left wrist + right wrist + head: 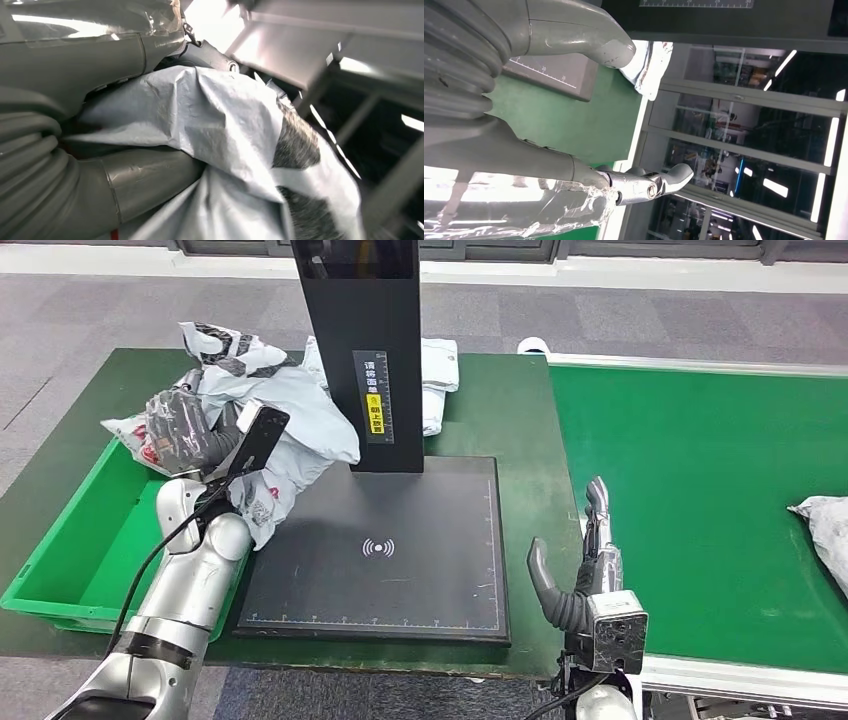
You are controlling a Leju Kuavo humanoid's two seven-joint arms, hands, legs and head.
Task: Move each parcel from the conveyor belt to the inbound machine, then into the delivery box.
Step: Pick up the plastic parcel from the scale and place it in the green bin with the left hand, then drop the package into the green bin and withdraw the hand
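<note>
— Item one, held parcel?
— Grey parcel point(290, 430), clutched in my left hand point(185, 430), hung above the scanner plate's point(420, 540) left edge; the green box point(70, 560) lay just beyond, to the left.
— Item two, other hand?
— My right hand point(585, 570) was empty, fingers apart, beside the belt point(700, 490); a second parcel point(825, 525) lay further right.

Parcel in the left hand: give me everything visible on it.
The parcel is a crumpled grey-white plastic mailer bag with dark printed patches, soft and creased. The left hand grips it raised, between the green bin and the scanner's black column, part hanging over the black scan plate's edge. In the wrist view its folds bulge between the fingers.
</note>
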